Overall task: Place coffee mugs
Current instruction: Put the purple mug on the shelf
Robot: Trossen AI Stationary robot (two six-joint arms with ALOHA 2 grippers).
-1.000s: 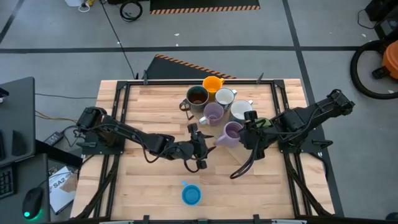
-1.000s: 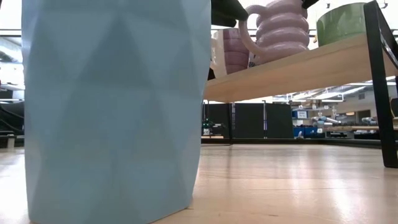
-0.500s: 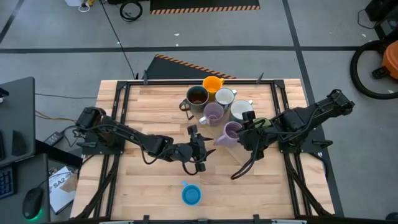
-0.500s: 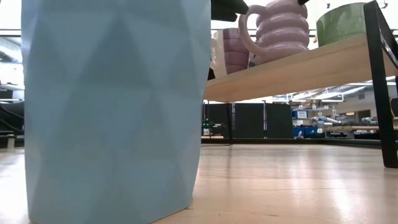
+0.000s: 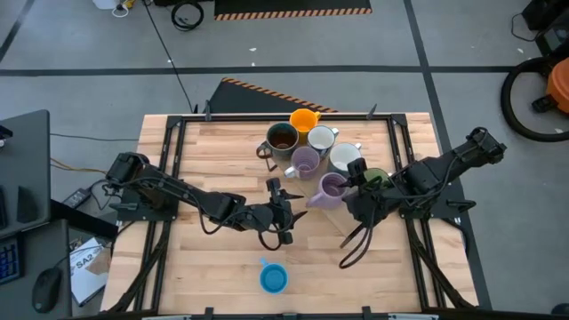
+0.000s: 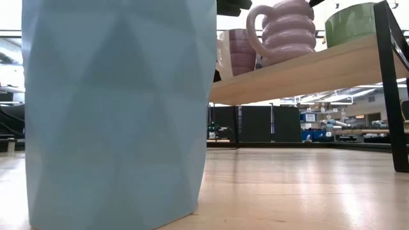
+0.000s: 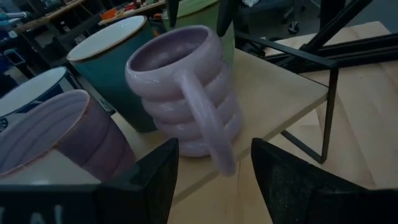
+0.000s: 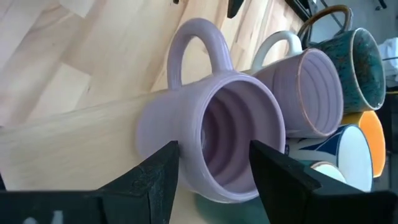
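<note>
Seven mugs stand on their bases on a raised wooden shelf (image 6: 307, 67) at the table's far middle: orange (image 5: 304, 118), dark brown (image 5: 282, 138), two white (image 5: 321, 138), a plain purple (image 5: 305, 162), a green (image 5: 375, 176) and a ribbed purple mug (image 5: 332, 187) at the shelf's near edge. The blue mug (image 5: 274, 277) stands alone by the near edge. My left gripper (image 5: 289, 213) is open, level with the ribbed mug's handle (image 7: 208, 124), its fingers either side of it without touching. My right gripper (image 5: 351, 196) is open just right of that mug (image 8: 217, 143).
The shelf rests on black metal legs (image 6: 391, 83) with open space beneath. A black frame runs around the table (image 5: 178, 133). A cable loop (image 5: 351, 249) hangs from the right arm over the bare wood. Free board lies left and right of the blue mug (image 6: 115, 108).
My right gripper has turned a little beside the ribbed purple mug, and its cable loop has shifted with it. The ribbed mug stays upright on the shelf.
</note>
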